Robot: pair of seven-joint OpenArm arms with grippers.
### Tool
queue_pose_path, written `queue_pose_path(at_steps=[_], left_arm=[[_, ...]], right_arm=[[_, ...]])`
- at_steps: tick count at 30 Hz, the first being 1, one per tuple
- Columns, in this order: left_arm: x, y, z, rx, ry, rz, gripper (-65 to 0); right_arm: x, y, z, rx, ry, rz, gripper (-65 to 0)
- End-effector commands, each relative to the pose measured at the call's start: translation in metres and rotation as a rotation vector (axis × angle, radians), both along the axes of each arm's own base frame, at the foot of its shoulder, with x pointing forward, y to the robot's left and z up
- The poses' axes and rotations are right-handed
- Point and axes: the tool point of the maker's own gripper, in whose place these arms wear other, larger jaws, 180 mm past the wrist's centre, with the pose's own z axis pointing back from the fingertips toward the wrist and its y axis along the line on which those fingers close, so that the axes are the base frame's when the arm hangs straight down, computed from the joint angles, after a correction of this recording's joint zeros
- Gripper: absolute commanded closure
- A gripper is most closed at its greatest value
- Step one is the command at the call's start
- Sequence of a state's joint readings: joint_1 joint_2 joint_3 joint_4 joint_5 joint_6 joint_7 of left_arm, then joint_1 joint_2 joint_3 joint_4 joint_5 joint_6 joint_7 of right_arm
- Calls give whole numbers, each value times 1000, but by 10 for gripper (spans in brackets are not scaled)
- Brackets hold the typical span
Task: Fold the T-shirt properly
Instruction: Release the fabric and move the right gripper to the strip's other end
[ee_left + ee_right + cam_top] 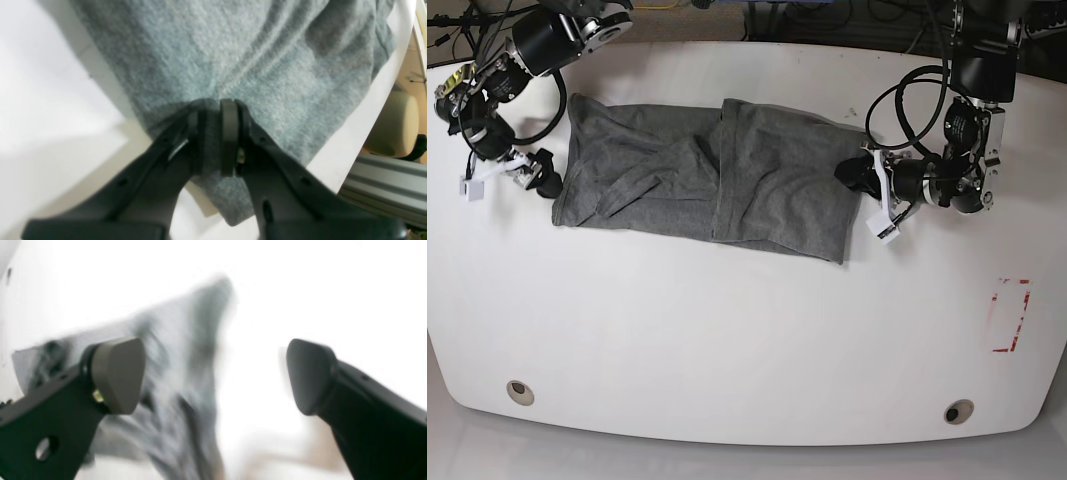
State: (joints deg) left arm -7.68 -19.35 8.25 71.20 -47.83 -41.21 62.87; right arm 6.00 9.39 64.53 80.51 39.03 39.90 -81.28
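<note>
The T-shirt [707,185] lies spread on the white counter [747,330], toward its far side, folded partly over itself so that one grey panel overlaps the other near the middle. At the T-shirt's edge nearest the red outline [1010,316], the left gripper [213,133] is pinched nearly closed on a fold of the grey knit, the cloth bunched between its pads. At the opposite edge of the T-shirt, the right gripper [213,376] stands spread wide with nothing between its pads, just off the cloth.
</note>
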Motion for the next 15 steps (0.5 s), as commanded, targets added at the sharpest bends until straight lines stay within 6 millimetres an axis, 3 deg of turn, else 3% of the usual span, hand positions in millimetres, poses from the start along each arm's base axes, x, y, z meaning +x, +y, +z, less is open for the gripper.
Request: queue_pose_path(at_steps=[1,8,15], left_arm=[[-15,26,-19,173,59,-43,-81],[-13,26,-18,173,55,-43,-81],[-13,26,-17,173,53,-43,-81]], right_arm=[[11,-13,16,-9,-69,-13,-650],[-5,-8,1,15,-25,-12,-650],[-12,25,-19,79,8,20,-650]])
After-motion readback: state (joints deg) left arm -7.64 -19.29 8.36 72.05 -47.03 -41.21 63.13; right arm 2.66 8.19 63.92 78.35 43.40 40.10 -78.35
